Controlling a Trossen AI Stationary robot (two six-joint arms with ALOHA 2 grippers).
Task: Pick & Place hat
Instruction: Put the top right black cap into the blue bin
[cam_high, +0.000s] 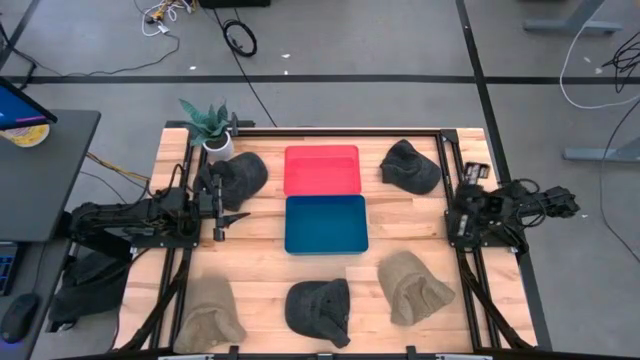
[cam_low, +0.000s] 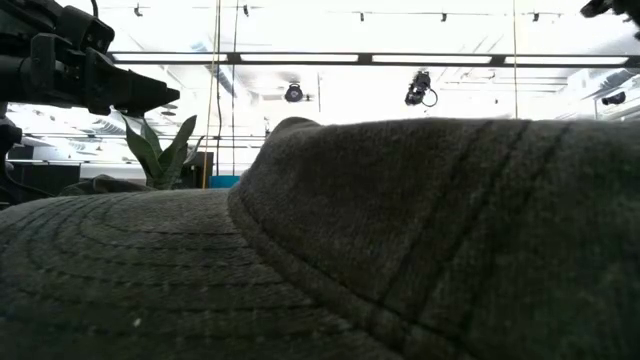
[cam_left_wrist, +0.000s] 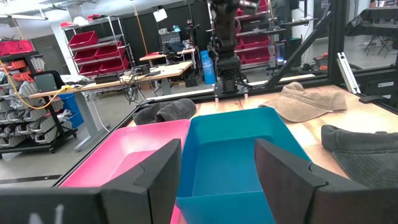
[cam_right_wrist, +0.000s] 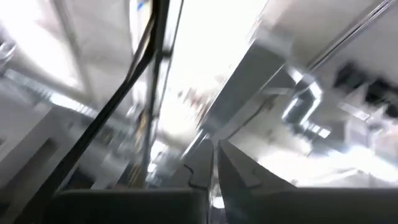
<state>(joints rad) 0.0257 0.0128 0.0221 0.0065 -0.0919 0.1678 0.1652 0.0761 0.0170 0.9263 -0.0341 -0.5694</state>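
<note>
Five hats lie crown-up on the table: a dark one at the far left (cam_high: 240, 172), a dark one at the far right (cam_high: 410, 166), a tan one at the near left (cam_high: 210, 310), a dark one at the near middle (cam_high: 318, 306) that fills the low view (cam_low: 400, 240), and a tan one at the near right (cam_high: 412, 286). My left gripper (cam_high: 230, 208) (cam_left_wrist: 217, 168) hovers open just left of the blue tray (cam_high: 326, 223), beside the far-left dark hat, touching nothing. My right gripper (cam_right_wrist: 211, 177) is shut and empty, its arm folded at the table's right edge (cam_high: 500, 210).
A red tray (cam_high: 322, 168) sits directly behind the blue tray in the table's middle, both with nothing in them (cam_left_wrist: 124, 155). A potted plant (cam_high: 212, 128) stands at the far left corner. Black frame rails (cam_high: 180, 290) run along both sides.
</note>
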